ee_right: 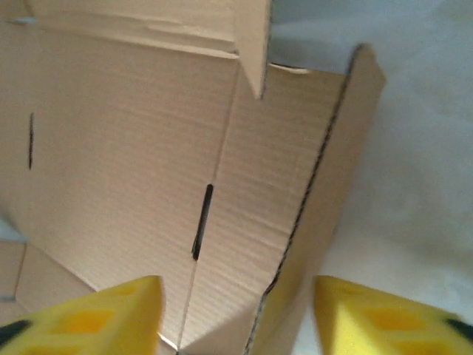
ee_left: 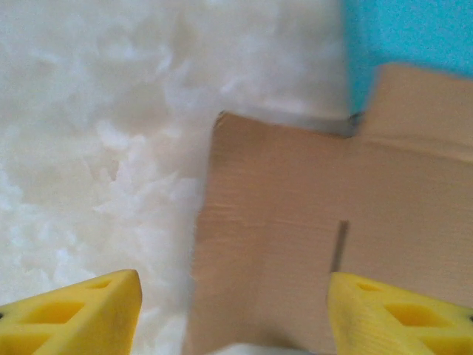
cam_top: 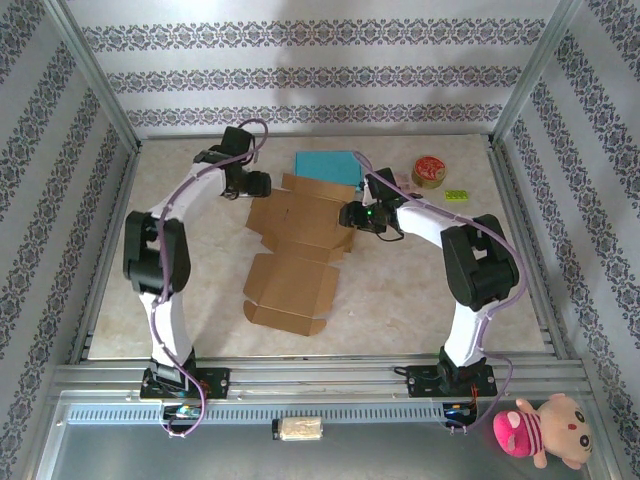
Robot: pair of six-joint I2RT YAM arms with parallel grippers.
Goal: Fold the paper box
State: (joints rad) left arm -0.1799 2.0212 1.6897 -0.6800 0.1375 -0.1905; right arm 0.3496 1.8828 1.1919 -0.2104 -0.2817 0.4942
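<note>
Left fingers: the yellow pads (ee_left: 81, 310) of the left gripper (ee_left: 235, 325) stand apart, clamped on nothing; the left edge of a flat side panel (ee_left: 332, 214) runs up between them.
Right fingers: the right gripper (ee_right: 236, 318) is also parted, with a raised side flap (ee_right: 325, 185) standing on edge in the gap, nearer the right pad (ee_right: 384, 318) and not yet pinched.
Box: the corrugated paper box (cam_top: 300, 240) lies opened out between the two grippers, its lid end stretching back toward the arm bases.
Beyond the fingers: a teal sheet (cam_top: 327, 164) sits just past the box's far flaps; a round tin (cam_top: 430, 170) lies well off to the right gripper's outer side.
Step in hand: likely raising the two side walls, right side first.
Doing it well: close squarely on the flap near its scored crease, swing it upright along that line, and let the left gripper press the base panel flat so the blank does not slide on the pale tabletop (ee_left: 89, 133).
</note>
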